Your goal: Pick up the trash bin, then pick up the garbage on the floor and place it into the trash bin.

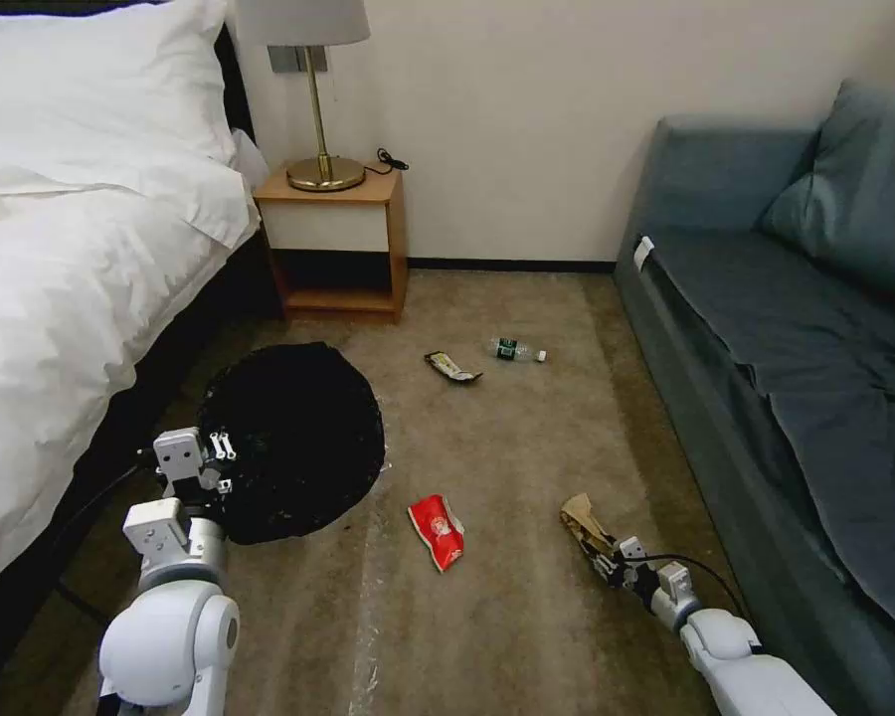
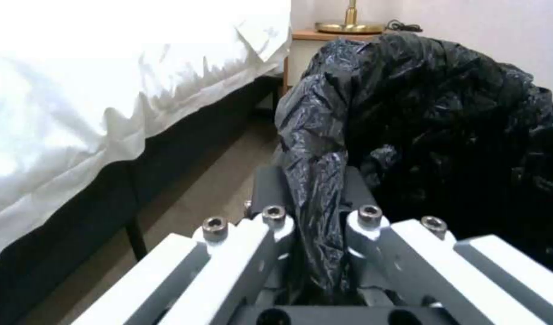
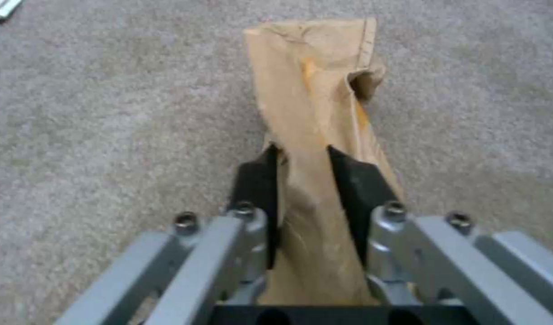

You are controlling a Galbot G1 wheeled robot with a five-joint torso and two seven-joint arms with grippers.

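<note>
The garbage nearest you was the crumpled brown paper bag point(image 1: 585, 525), and your right gripper point(image 1: 608, 560) had its two dark fingers point(image 3: 256, 180) closed on the bag's near end, so the paper was pinched into a narrow waist between them. The bag's long axis ran straight out from the gripper, away from you, with its open far end lying on the carpet point(image 1: 527, 617). Across from it, on your left, the left gripper point(image 1: 221, 447) was clamped on the black liner at the near rim of the trash bin point(image 1: 293, 438), a fold of plastic point(image 2: 318, 189) squeezed between its fingers. That was the relation your coming move turned on, as I judge it: the bin's mouth lay to the left of the held bag and a little farther out, with the red snack packet point(image 1: 439, 531) lying on the floor between the two. Beyond those, well apart from either gripper, the dark-and-yellow wrapper point(image 1: 452, 367) and the small clear bottle point(image 1: 516, 350) lay near each other toward the nightstand point(image 1: 333, 244); both were closer to the bin's side than to your right arm
</note>
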